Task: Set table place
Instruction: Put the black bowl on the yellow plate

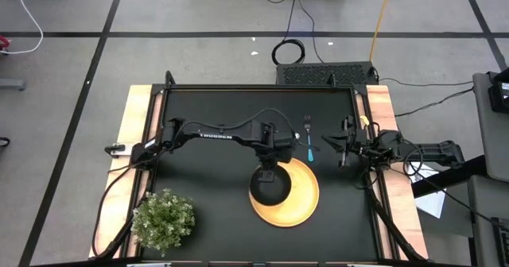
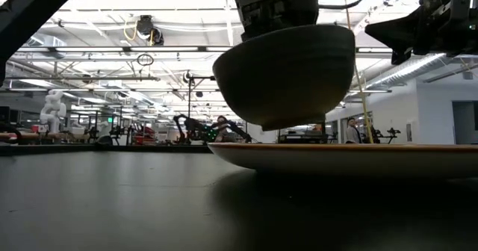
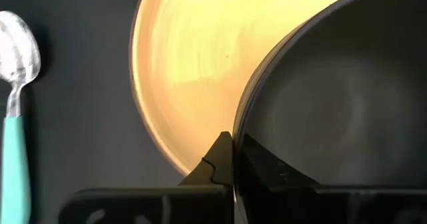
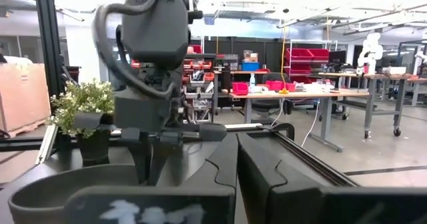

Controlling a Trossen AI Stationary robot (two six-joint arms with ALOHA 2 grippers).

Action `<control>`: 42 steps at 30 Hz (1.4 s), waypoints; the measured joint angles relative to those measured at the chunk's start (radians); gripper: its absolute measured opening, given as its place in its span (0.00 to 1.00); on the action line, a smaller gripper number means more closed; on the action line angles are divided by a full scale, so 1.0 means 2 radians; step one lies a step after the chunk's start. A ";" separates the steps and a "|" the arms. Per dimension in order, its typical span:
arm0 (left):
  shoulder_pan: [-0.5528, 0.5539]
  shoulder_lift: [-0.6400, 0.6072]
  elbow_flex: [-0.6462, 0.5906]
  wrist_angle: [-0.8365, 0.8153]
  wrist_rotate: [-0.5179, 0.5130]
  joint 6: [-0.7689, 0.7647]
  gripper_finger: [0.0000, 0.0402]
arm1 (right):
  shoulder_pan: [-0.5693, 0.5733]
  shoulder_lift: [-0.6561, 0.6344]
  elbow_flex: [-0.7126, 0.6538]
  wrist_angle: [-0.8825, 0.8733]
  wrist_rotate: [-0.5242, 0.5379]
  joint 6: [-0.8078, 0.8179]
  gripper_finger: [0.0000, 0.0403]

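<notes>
Yellow plate [image 1: 298, 199], black bowl [image 1: 269, 186], teal-handled spoon [image 1: 309, 148]

The round yellow plate [image 1: 296, 197] lies flat on the matte-black table [image 1: 207, 179], toward five o'clock from the table's centre. The smaller black bowl [image 1: 269, 186] hangs upright above the plate's nine o'clock edge, overlapping it; seen level across the table, the bowl's base is clear of the plate, not touching it. The teal-handled spoon [image 1: 311, 148] lies flat at the plate's twelve o'clock, bowl end nearest the plate, and the metal fork [image 1: 307, 125] lies just beyond it, farther toward twelve o'clock.
</notes>
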 joint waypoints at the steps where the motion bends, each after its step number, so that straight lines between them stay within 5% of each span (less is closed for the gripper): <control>1: 0.001 0.002 0.000 0.002 0.000 0.000 0.01 | 0.000 0.000 0.000 0.000 0.000 0.002 0.00; 27: 0.010 0.035 0.000 0.002 0.010 -0.003 0.01 | 0.000 0.006 0.000 0.000 0.000 0.004 0.00; 42: -0.007 0.034 0.000 0.015 -0.034 0.001 0.02 | 0.000 0.006 0.000 0.001 0.000 0.004 0.00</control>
